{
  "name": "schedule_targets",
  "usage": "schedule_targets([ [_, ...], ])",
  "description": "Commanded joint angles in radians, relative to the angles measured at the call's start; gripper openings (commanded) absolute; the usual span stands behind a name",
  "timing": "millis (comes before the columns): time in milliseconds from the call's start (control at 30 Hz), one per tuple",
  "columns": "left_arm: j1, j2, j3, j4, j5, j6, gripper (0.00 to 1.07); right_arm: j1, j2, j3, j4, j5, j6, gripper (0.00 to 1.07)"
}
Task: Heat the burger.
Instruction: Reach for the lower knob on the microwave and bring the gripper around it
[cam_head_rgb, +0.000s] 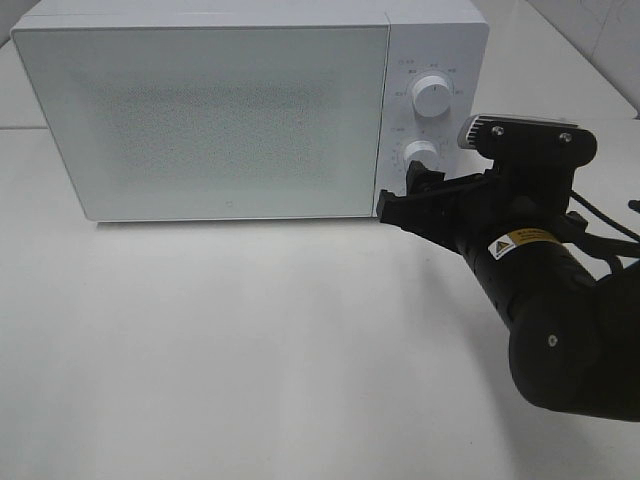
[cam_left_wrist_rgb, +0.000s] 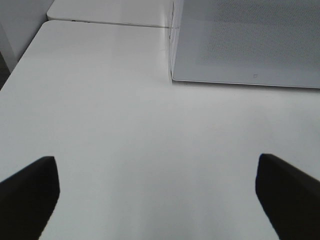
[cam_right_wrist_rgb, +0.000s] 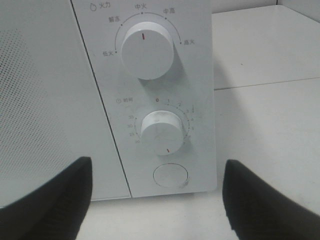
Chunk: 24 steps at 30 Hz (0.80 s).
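My right fingers (cam_right_wrist_rgb: 50, 200) stand apart and empty, just short of the timer knob (cam_right_wrist_rgb: 161, 126). My left fingers (cam_left_wrist_rgb: 30, 195) gape wide over bare counter (cam_left_wrist_rgb: 125, 125), holding nothing. The burger shows in no view; I judge it sits behind the shut frosted door (cam_head_rgb: 200, 115), but I cannot see through it. Risks: closing off-centre and slipping off the knob, overturning the timer, or bumping the round button (cam_right_wrist_rgb: 171, 176) beneath and popping the door. Count: one microwave (cam_head_rgb: 430, 40) at the counter's far edge, two knobs, one button, no burger visible.
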Motion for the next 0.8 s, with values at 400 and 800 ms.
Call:
schedule_targets([
  [400, 0.004, -0.016, 0.003, -0.002, 0.002, -0.002, 1.00, -0.014, 0.016, -0.025, -0.014, 0.001, -0.146, 0.76],
  [800, 0.004, -0.016, 0.003, -0.002, 0.002, -0.002, 1.00, -0.093, 0.107, -0.148, -0.111, 0.064, -0.168, 0.76],
])
